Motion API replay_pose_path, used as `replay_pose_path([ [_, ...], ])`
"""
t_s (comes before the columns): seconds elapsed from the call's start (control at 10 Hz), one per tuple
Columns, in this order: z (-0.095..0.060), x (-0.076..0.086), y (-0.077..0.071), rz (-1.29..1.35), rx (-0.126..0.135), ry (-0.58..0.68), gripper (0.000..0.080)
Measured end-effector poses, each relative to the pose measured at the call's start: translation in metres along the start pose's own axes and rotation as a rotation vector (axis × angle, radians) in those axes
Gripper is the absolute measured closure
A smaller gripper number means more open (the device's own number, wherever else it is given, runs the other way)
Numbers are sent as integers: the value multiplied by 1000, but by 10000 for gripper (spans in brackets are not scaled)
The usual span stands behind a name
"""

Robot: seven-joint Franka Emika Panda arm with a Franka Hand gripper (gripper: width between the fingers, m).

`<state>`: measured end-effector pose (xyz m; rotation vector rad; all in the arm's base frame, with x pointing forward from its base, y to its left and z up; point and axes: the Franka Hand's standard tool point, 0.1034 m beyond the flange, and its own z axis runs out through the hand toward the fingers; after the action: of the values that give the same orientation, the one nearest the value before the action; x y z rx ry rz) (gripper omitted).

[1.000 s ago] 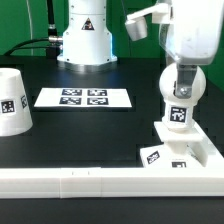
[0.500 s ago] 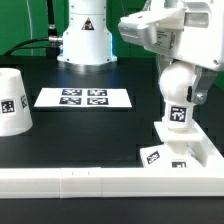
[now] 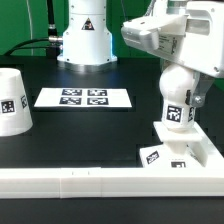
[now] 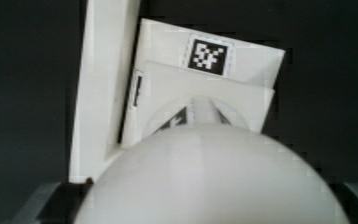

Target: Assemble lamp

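Evidently the claw (image 3: pixel 181 88) is clamped round the bulb (image 3: pixel 176 113), keeping it upright over the base (image 3: pixel 172 150) at the exterior view's lower right, likely to seat its stem; the base sits braced against the white rail (image 3: pixel 80 180), and the shade (image 3: pixel 12 100) stands far left

Robotics lab: fixed arm pedestal (image 3: pixel 86 35) at the black table's (image 3: pixel 90 135) far edge, with the tagged marker board (image 3: pixel 84 98) before it.

In the exterior view the table (image 3: pixel 90 135) is seen from slightly above, across the rail (image 3: pixel 80 181), at middle distance. Bulb (image 3: pixel 178 92) and base (image 3: pixel 176 150), lower right there, are shared with the close, downward-looking wrist view.
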<state>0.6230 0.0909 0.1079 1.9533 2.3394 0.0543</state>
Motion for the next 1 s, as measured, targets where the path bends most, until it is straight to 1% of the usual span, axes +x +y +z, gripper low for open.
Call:
replay_pose_path([
  [0.3,0,0,0,42,0,0,228],
  [0.4,0,-1,-1,79,4,5,228],
  [0.5,0,-4,-1,200,13,15,228],
  [0.7,1,-7,-2,399,18,27,226],
  [1.0,1,-7,-2,599,27,49,226],
])
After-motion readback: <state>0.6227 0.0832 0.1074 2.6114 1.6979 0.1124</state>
